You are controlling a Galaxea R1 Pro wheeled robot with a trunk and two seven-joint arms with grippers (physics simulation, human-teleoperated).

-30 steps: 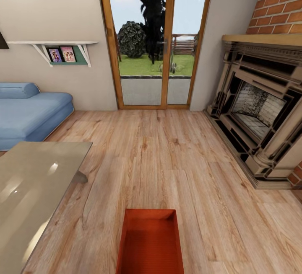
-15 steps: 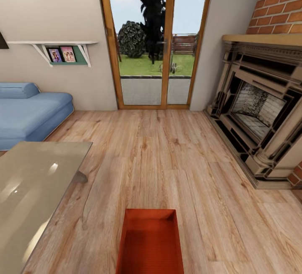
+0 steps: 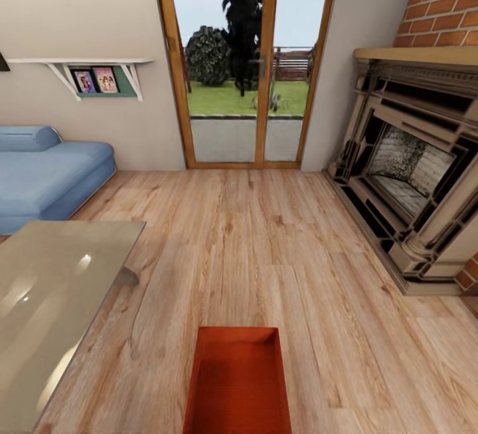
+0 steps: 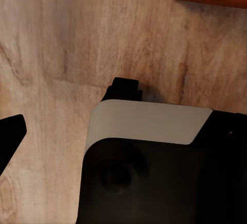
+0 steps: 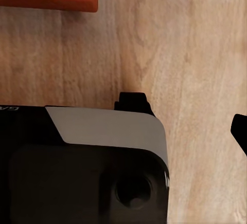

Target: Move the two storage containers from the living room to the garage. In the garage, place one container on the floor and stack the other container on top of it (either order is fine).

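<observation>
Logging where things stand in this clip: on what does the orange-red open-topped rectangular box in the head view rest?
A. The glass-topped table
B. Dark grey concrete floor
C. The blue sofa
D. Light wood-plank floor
D: the orange-red open-topped rectangular box sits on the light wood-plank floor, apart from the glass-topped table and the blue sofa.

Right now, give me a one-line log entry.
room: living room | orange box: on wood floor, directly ahead | glass doors: beyond | carried: nothing visible
</observation>
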